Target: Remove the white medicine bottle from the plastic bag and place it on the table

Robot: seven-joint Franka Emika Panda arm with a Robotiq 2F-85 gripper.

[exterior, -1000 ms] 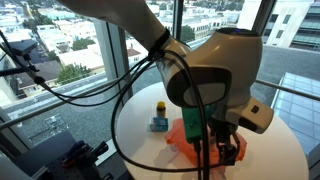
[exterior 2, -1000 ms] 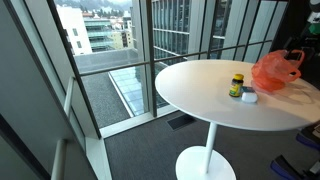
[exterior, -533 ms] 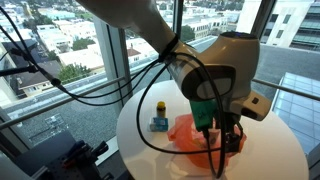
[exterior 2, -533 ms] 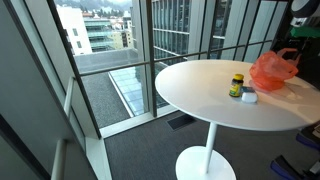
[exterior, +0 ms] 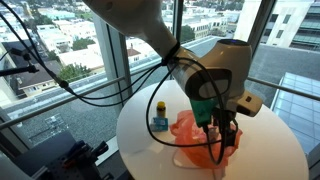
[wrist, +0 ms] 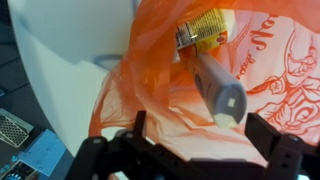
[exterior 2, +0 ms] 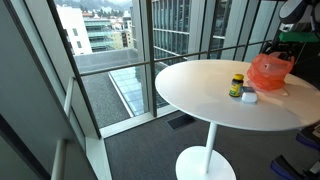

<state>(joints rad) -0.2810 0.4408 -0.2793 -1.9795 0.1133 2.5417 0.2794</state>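
An orange plastic bag [exterior: 195, 135] rests on the round white table [exterior: 275, 150], under my gripper [exterior: 222, 128]. It also shows in an exterior view [exterior 2: 270, 72] under the gripper [exterior 2: 285, 50]. In the wrist view the bag [wrist: 150, 90] fills the space between my fingers [wrist: 139, 125]. The gripper [wrist: 200, 138] is open, its jaws still standing apart. A white bottle [wrist: 215, 85] lies against the bag just past the fingertips, its round end towards the camera.
A small bottle with a yellow cap [exterior 2: 236, 84] stands on the table beside a small blue and white item [exterior 2: 249, 97]; the bottle also shows in an exterior view [exterior: 158, 116]. Windows and a railing surround the table. Cables hang from the arm.
The gripper has moved down over the orange bag, which still rests on the table. The yellow-capped bottle has not moved.
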